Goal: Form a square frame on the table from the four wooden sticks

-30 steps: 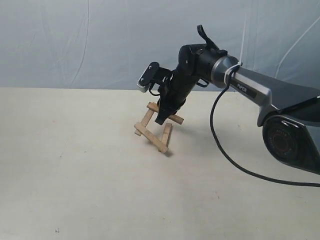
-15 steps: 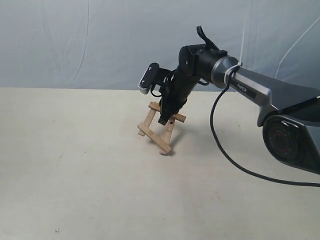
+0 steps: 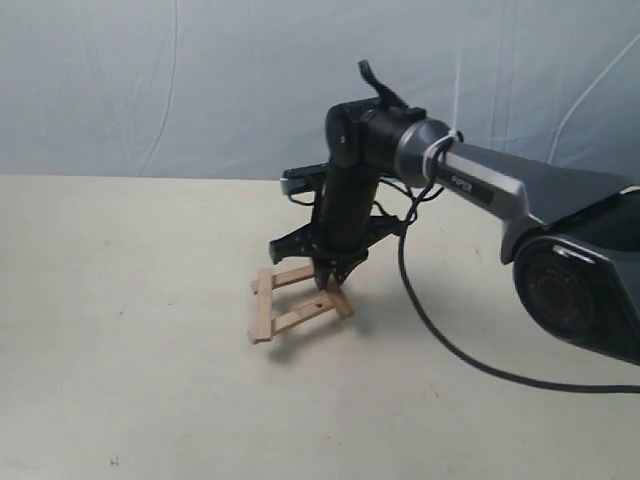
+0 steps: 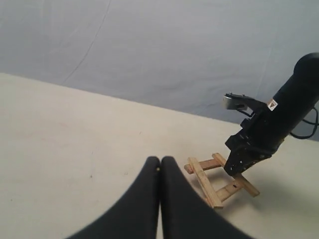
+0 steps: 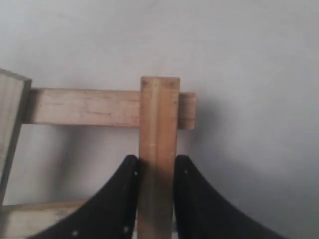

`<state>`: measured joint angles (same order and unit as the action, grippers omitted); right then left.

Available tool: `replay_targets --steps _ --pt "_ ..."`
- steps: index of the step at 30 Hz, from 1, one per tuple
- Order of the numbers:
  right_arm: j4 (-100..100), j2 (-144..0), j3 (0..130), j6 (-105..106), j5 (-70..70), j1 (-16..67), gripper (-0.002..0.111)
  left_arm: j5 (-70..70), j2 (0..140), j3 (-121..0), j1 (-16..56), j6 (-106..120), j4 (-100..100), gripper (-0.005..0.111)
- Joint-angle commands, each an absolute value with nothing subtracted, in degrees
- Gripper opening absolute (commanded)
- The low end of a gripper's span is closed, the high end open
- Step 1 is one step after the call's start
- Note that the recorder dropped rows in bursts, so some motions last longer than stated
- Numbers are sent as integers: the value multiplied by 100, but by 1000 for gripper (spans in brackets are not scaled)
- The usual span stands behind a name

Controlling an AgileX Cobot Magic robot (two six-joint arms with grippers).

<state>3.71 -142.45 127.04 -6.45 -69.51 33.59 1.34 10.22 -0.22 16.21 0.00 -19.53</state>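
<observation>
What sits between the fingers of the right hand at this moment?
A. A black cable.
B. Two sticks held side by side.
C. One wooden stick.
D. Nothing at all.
C: in the right wrist view the right hand has one finger on each side of a single wooden stick, which crosses over a second stick.

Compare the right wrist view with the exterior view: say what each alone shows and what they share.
Right wrist only: a close look at the right end effector closed on one stick that lies over a crossing stick. Exterior only: the whole square frame, the right arm, its cable and the grey backdrop. Both: the end effector, sticks and the table.
</observation>
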Motion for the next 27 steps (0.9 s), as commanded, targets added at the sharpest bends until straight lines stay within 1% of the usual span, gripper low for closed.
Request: replay_targets --steps 1,4,7,11,14,20,27 --pt "395 -14179 12641 -893 -6928 3785 -1 659 2017 0 1770 -96 -1920 0" --pt "395 -14179 12641 -983 -6996 3874 -1 1207 3131 0 2126 -490 -1462 0" --pt "408 -14179 12641 -1011 -6996 3885 -1 1650 4579 -141 2446 -907 -751 0" --pt "426 -14179 12593 -1057 -6996 3885 -1 1831 6606 -815 2486 -897 -630 0" --pt "441 -14179 12478 -1159 -6996 3885 -1 1956 7816 -1303 2486 -897 -577 0" --pt "455 -14179 12363 -1256 -6962 3885 -1 2288 9482 -2158 2486 -1038 -535 0" --pt "482 -14179 12363 -1371 -6962 3885 -1 2191 10351 -2932 2486 -2056 638 0"
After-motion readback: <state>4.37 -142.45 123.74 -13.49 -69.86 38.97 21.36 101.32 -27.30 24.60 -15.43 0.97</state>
